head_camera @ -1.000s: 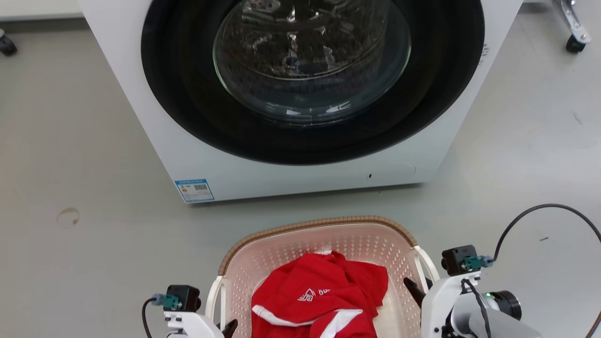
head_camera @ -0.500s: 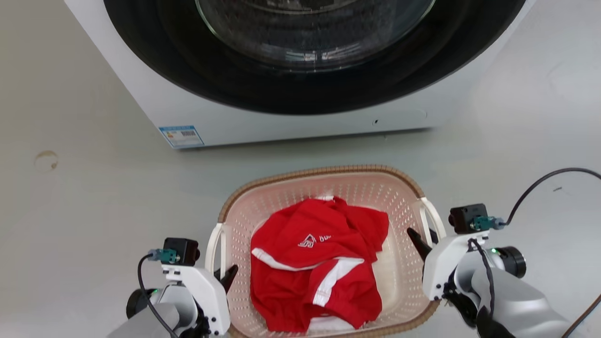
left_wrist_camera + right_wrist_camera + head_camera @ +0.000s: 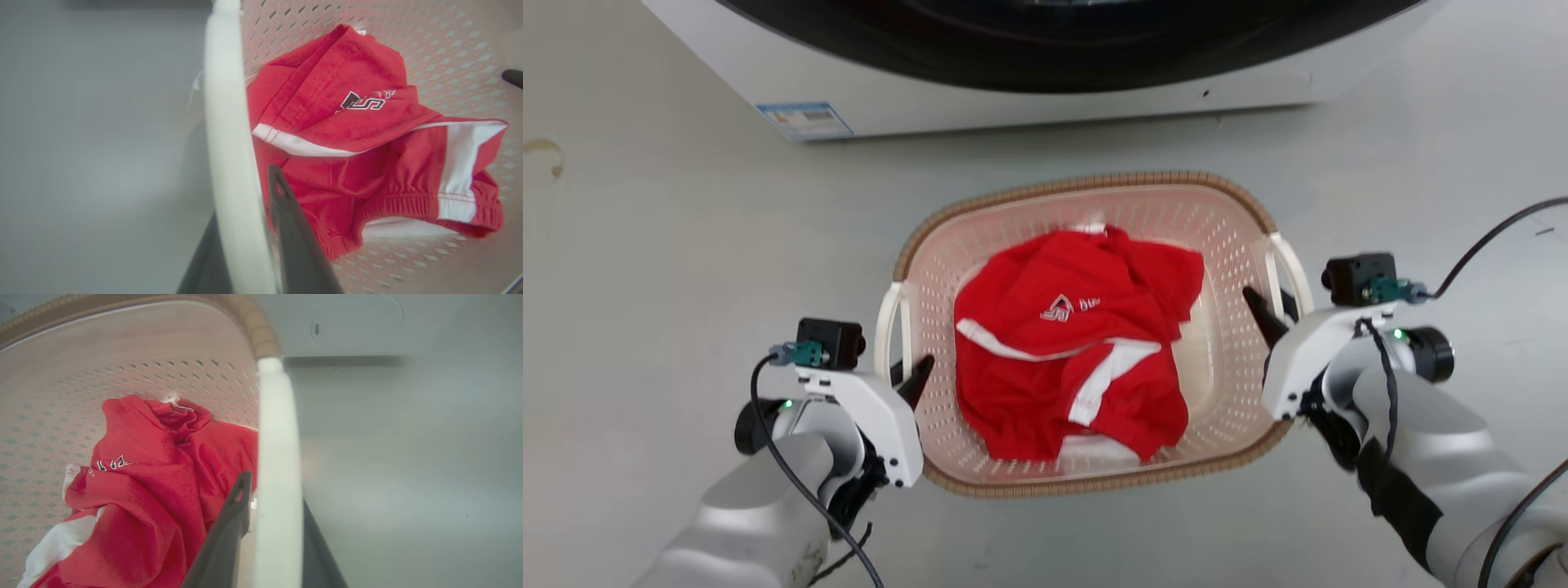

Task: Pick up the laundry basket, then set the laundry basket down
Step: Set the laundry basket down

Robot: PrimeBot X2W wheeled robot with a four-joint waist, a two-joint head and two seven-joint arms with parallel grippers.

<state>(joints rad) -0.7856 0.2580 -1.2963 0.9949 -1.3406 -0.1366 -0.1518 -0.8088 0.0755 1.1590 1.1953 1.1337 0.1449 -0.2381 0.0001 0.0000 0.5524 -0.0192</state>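
Head view: a pale pink perforated plastic laundry basket with a brown woven-look rim sits low in the middle, just in front of a white front-loading washing machine and over the grey floor; whether it touches the floor cannot be told. A crumpled red garment with white stripes lies inside it. The left gripper straddles the basket's white left handle, one dark finger inside the loop and one outside; the right gripper does the same at the white right handle.

Left wrist view: the left gripper is pinching the left handle, which runs up between its two dark fingers, both lying against it; the red garment lies just beyond, on the perforated basket wall.

Right wrist view: the right gripper pinches the right handle, a finger pressed to each side; the garment is to the left, the brown rim curves above, and the washing machine's white front stands beyond.
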